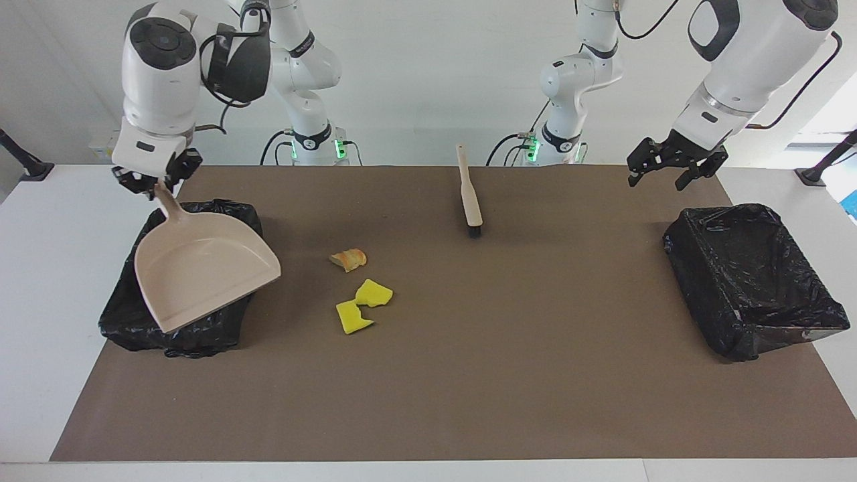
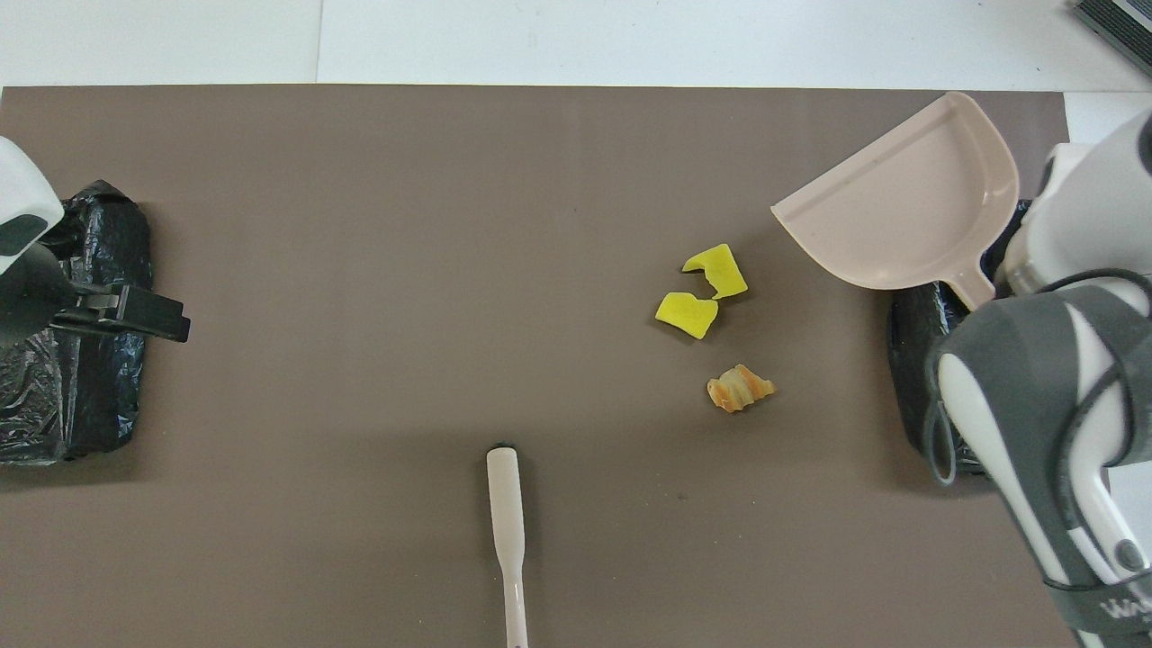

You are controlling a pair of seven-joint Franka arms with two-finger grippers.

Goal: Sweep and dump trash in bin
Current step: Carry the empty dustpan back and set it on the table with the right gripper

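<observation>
holding the beige dustpan (image 1: pixel 201 271) by its handle, the right gripper (image 1: pixel 155 182) hangs over the black-lined bin (image 1: pixel 127 314) at the right arm's end of the table, jaws pinching the handle, the pan tilted above the bin with nothing visible in it. three scraps of trash lie on the brown mat (image 1: pixel 469 375) beside that bin: an orange-brown lump (image 1: pixel 349 259) and, farther from the robots, two yellow sponge chunks (image 1: pixel 365 304) touching each other. the brush (image 1: pixel 469 191) lies near the robots, mid-table. the left gripper (image 1: pixel 673 164) hovers, jaws spread, holding nothing, over the mat by the second bin (image 1: pixel 750 281).
</observation>
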